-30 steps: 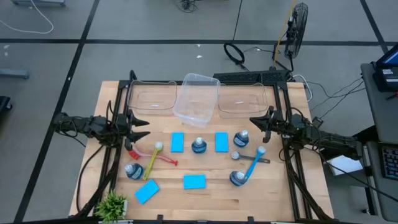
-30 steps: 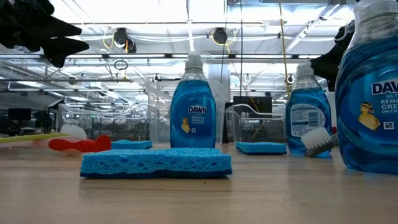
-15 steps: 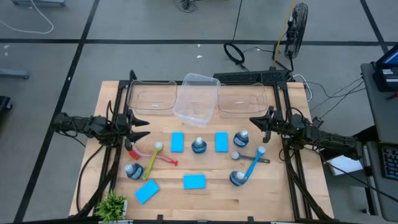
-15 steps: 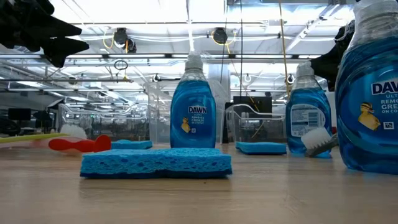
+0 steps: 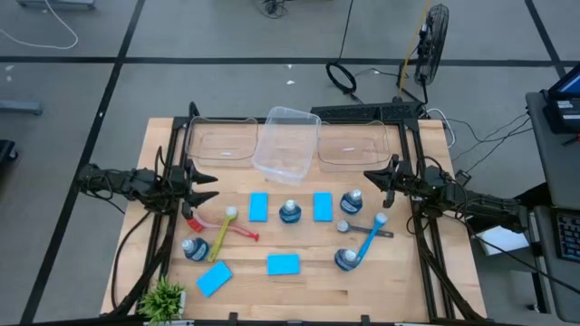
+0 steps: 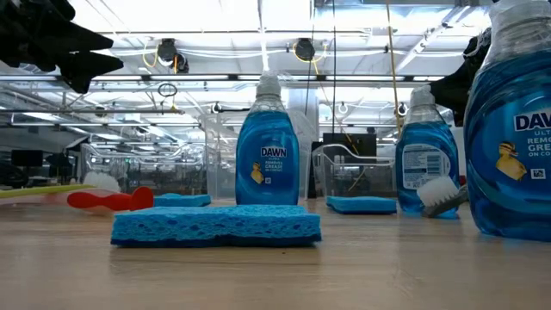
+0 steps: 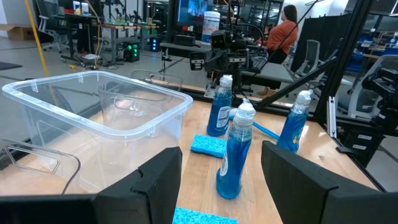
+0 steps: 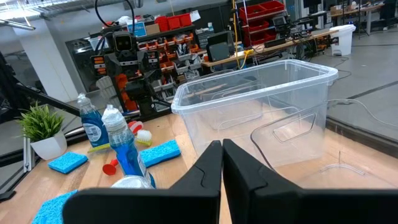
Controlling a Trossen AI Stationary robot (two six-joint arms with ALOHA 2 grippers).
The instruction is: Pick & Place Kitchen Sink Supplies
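Observation:
Several blue soap bottles stand upright on the wooden table, among them one in the middle (image 5: 289, 211), one to the right (image 5: 352, 201) and one on the left (image 5: 193, 247). Flat blue sponges (image 5: 258, 206) (image 5: 283, 263) lie between them. On the left a red brush (image 5: 237, 230) and a yellow-green brush (image 5: 220, 238) lie crossed, and a blue brush (image 5: 367, 241) lies on the right. My left gripper (image 5: 205, 186) (image 7: 221, 152) hovers open at the left edge, holding nothing. My right gripper (image 5: 369, 177) (image 8: 222, 155) hovers shut at the right edge, also clear of everything.
Three clear plastic bins sit along the far edge: left (image 5: 220, 142), right (image 5: 356, 145), and a middle one (image 5: 288, 142) standing slightly turned between them. A small green potted plant (image 5: 165, 297) stands at the near left corner. Bare wood runs along the near edge (image 5: 362, 294).

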